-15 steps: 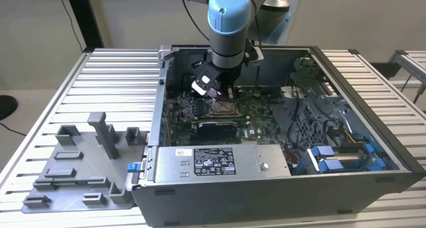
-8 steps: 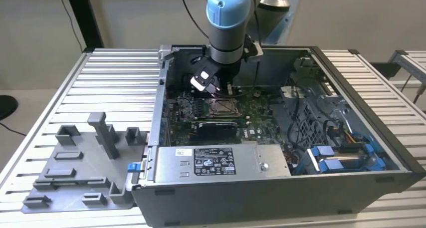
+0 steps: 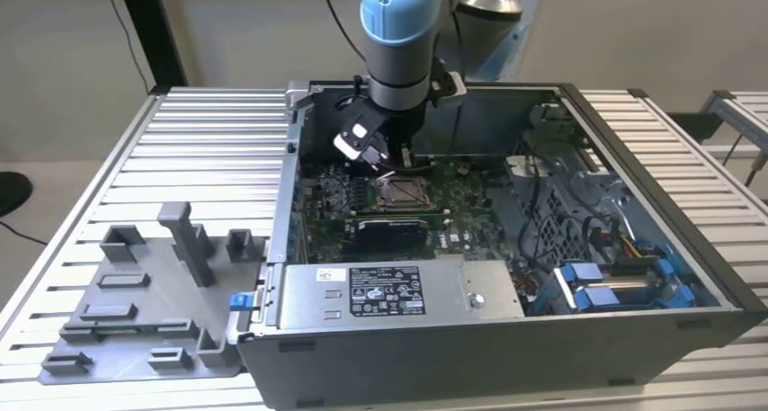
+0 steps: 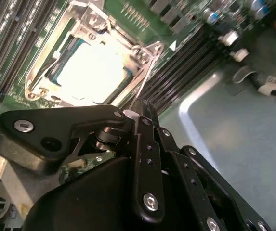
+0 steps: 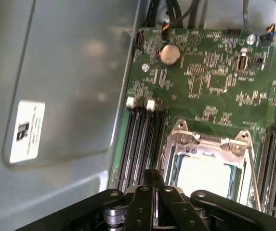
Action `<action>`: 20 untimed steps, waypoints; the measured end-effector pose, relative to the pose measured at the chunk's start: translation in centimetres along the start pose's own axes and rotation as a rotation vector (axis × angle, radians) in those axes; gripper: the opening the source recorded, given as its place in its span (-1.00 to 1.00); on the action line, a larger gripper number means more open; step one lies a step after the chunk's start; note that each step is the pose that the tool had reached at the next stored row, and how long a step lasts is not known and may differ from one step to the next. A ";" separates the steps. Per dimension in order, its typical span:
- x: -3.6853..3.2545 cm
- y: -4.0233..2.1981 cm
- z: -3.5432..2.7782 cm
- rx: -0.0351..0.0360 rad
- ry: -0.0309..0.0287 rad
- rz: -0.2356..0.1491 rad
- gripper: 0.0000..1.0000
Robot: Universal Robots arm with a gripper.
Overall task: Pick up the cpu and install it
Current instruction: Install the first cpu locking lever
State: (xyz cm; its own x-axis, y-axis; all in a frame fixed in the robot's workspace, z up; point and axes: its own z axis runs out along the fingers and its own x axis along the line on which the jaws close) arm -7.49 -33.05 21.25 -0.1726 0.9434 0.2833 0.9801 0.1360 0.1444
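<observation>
Inside the open computer case [image 3: 624,159], I hover over the motherboard [image 5: 215,82], my gripper [image 3: 387,164] just above the socket [image 4: 56,53] near the board's middle. The cpu [image 4: 92,72] lies seated within the socket's metal frame. My jaws are closed and empty.

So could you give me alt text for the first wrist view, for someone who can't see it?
A silvery-white cpu lies in its metal-framed socket on a green motherboard, seen from just above. The robot's black gripper is in the foreground, close to the socket. Dark memory slots run beside the socket, and the grey case wall carries a white label.
</observation>
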 end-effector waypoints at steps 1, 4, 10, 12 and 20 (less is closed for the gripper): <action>0.09 -0.29 -0.01 -0.0001 0.0000 0.000 -1.00; 0.48 -0.96 0.00 -0.0002 0.0000 0.000 -1.00; 1.14 -1.84 0.06 -0.0004 -0.0001 0.000 -1.00; 1.28 -2.57 -0.01 -0.0004 -0.0003 0.000 -1.00; 1.50 -3.68 -0.16 -0.0012 -0.0027 -0.001 -1.00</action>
State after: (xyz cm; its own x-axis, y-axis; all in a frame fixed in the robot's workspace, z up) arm -11.38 -32.18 21.29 -0.1731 0.9441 0.2807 0.9799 0.1363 0.1458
